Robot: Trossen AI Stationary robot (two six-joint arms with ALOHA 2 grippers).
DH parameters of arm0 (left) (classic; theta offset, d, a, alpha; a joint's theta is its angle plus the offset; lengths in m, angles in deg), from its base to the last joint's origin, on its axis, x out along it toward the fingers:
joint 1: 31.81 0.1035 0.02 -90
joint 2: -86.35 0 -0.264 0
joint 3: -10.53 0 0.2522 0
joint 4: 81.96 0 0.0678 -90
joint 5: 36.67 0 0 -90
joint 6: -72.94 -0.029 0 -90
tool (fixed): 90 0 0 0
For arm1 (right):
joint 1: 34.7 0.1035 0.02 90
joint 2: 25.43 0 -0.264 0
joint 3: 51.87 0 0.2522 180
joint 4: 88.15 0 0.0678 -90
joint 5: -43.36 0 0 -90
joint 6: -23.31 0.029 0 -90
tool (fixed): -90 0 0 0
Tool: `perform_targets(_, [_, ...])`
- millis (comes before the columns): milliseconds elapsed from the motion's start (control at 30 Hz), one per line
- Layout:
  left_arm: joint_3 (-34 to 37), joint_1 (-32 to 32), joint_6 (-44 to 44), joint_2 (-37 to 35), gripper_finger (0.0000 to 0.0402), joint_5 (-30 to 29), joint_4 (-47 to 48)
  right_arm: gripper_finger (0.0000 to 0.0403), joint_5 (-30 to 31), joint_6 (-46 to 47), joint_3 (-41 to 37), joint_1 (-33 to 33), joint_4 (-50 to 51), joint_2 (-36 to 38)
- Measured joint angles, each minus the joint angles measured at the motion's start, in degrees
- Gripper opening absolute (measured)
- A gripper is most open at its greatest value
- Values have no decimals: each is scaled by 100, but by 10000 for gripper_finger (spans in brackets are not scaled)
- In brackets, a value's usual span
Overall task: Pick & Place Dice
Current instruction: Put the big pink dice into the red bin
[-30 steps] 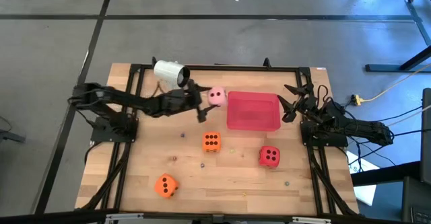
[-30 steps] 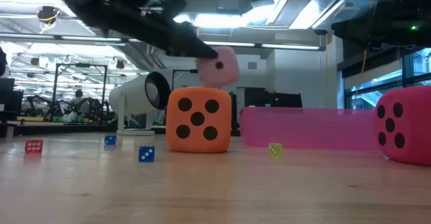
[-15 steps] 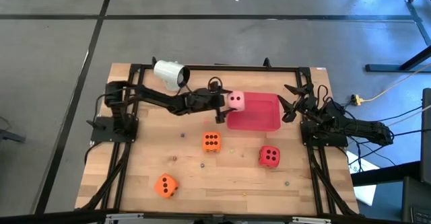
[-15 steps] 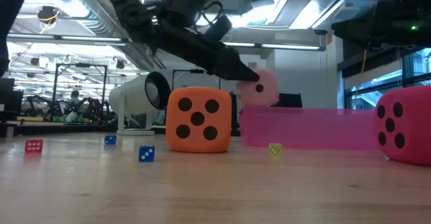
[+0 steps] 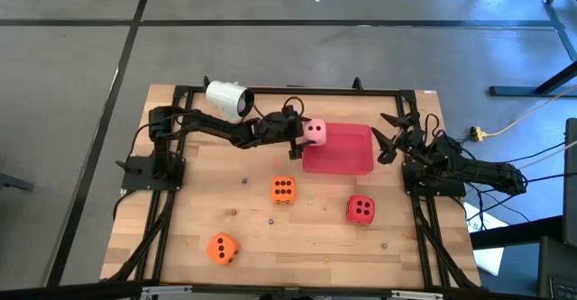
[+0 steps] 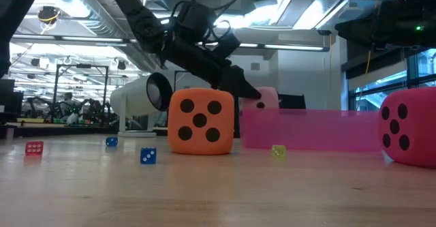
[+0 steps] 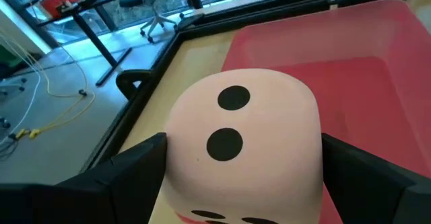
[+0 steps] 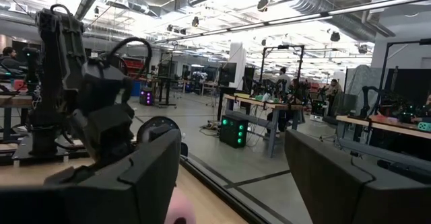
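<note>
My left gripper (image 5: 309, 134) reaches in from the table's left and is shut on the pale pink die (image 7: 242, 136), which sits at the left rim of the flat red tray (image 5: 347, 156). One orange die (image 5: 283, 189) rests on the table just near of the tray. A second orange die (image 5: 222, 248) lies near the front left. The red die (image 5: 361, 210) rests right of centre. The white cup (image 5: 225, 96) lies on its side at the far left. My right gripper (image 5: 391, 139) waits open at the table's right, above its base. My left gripper pinches the pink die by two opposite side faces (image 7: 176, 150) between its two fingers (image 7: 131, 170). The fingers come from the table's left, nearly level and slanting a little down. The die is lifted clear of the table, with a two-pip face up, at the tray's left rim (image 6: 253, 114).
Tiny dice lie scattered on the wood: one red (image 6: 34, 148), two blue (image 6: 148, 156) and one yellow (image 6: 278, 151). A black frame (image 5: 270, 90) runs along the table's far and side edges. Bare wood lies between the big dice.
My left gripper has carried the pink die toward the table's right edge and down, from left of the tray to its left rim, most of it in the first half second. It has stayed shut on the die. The other dice and the right arm kept still.
</note>
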Motion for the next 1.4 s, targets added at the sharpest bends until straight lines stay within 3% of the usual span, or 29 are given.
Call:
perform_targets(367, [4,32,-90,0,347,85,198,268,-63,-217,0,1,-34,0])
perform_targets(533, [4,32,-198,0,347,87,194,268,-403,161,9,-1,-508,-16])
perform_targets(667, [4,32,-241,0,347,86,194,268,-434,197,9,1,-528,-352])
perform_targets(933, [4,30,-247,0,347,87,189,268,-164,765,84,1,-1426,-1987])
perform_targets(1400, [4,28,-249,0,347,87,189,268,-144,940,2073,-80,-1333,-6027])
